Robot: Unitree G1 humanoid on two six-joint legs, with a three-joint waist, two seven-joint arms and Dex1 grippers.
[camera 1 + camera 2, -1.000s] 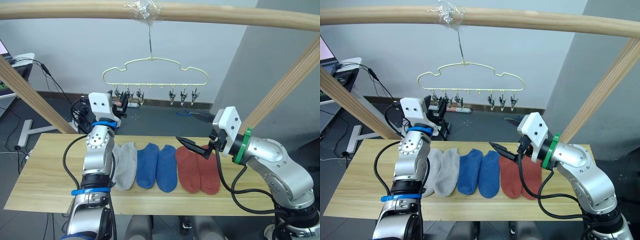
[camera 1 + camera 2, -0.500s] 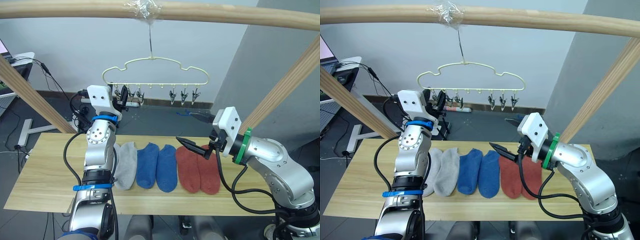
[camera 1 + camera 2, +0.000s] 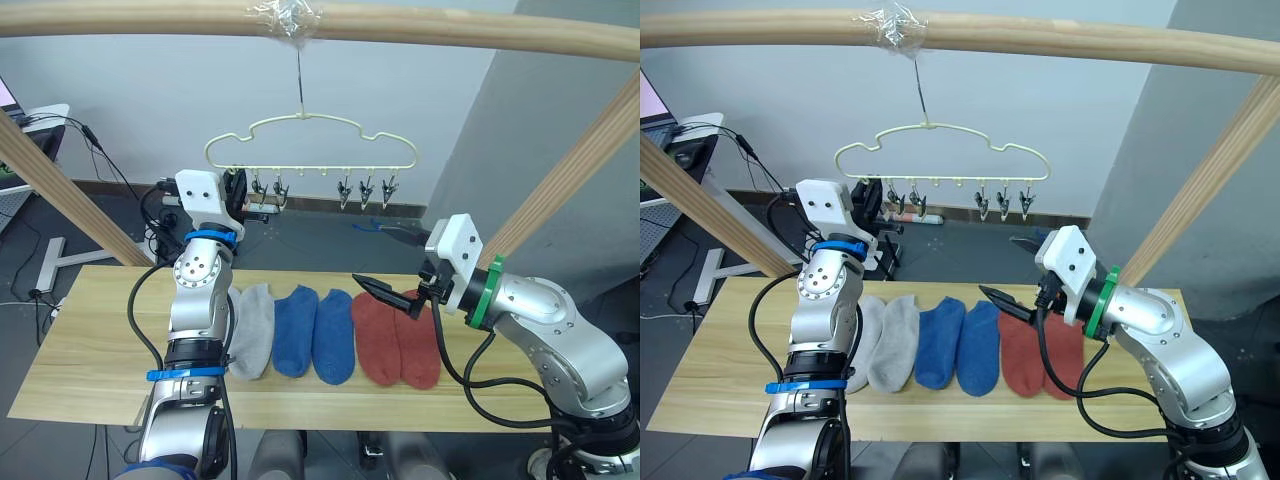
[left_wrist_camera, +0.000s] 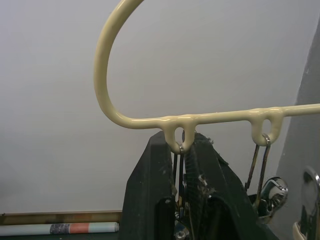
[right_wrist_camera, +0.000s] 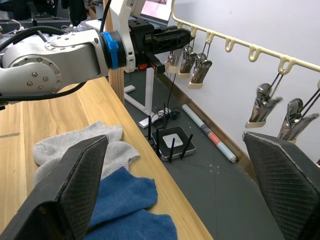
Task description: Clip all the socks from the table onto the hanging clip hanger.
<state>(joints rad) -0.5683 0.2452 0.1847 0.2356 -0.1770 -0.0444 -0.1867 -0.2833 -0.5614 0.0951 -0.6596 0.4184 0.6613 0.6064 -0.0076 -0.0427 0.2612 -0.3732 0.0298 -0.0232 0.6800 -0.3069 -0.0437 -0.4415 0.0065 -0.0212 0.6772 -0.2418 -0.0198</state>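
left eye view: six socks (image 3: 330, 335) lie in a row on the counter (image 3: 90, 360); the clip hanger (image 3: 310, 150) hangs from the pole (image 3: 420, 25). my left fingers (image 3: 238, 190) reach its leftmost clip (image 3: 240, 188).
left wrist view: my left fingers clench that clip.
right wrist view: my right fingers (image 5: 180, 190) are spread wide, empty, above the socks.

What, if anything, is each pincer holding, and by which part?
The left pincer is closed around the endmost clip of the clip hanger, gripping its body just below the loop. The right pincer is open and holds nothing.
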